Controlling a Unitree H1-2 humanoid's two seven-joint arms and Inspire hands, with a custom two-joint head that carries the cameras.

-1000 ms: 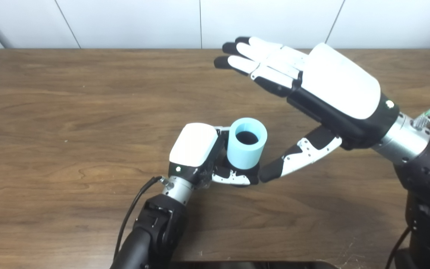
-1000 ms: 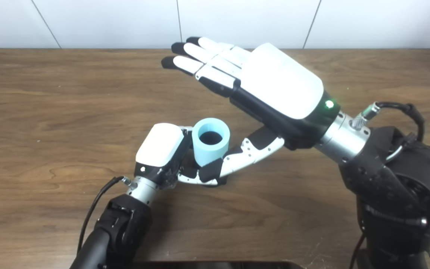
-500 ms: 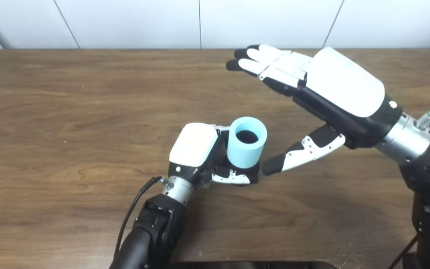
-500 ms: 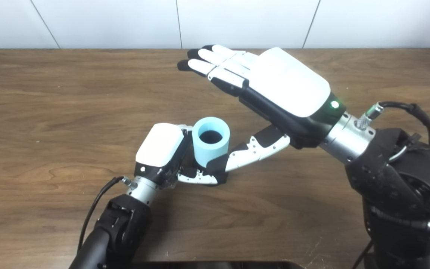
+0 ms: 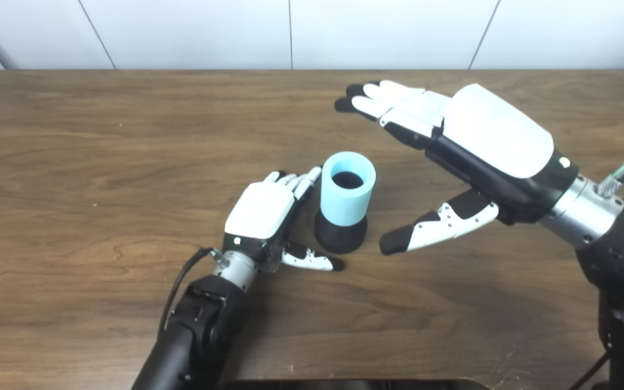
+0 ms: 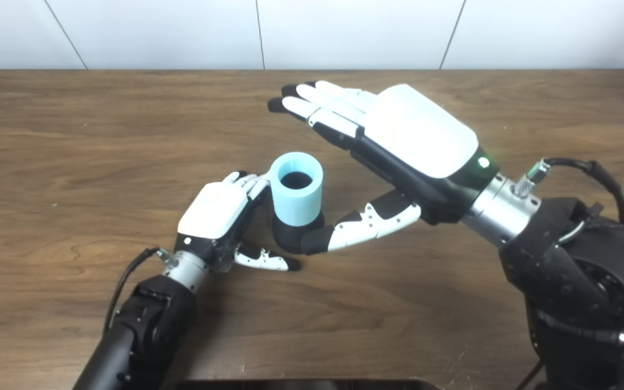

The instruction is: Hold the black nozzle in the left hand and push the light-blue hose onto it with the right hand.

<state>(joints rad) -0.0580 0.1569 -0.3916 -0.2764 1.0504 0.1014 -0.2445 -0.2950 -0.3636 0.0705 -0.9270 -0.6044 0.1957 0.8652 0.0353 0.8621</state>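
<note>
Our left hand point(image 5: 260, 211) lies low on the table point(image 5: 73, 162) with its fingers spread and holding nothing, just beside the hose point(image 5: 347, 187), while our right hand point(image 5: 485, 141) hovers above and to the right, palm down, fingers stretched out and thumb pointing toward the nozzle point(image 5: 340, 235), also holding nothing. The light-blue hose stands upright on the black nozzle near the table's middle, and we cannot tell whether the left fingertips touch it. Only the nozzle's base shows below the hose.
</note>
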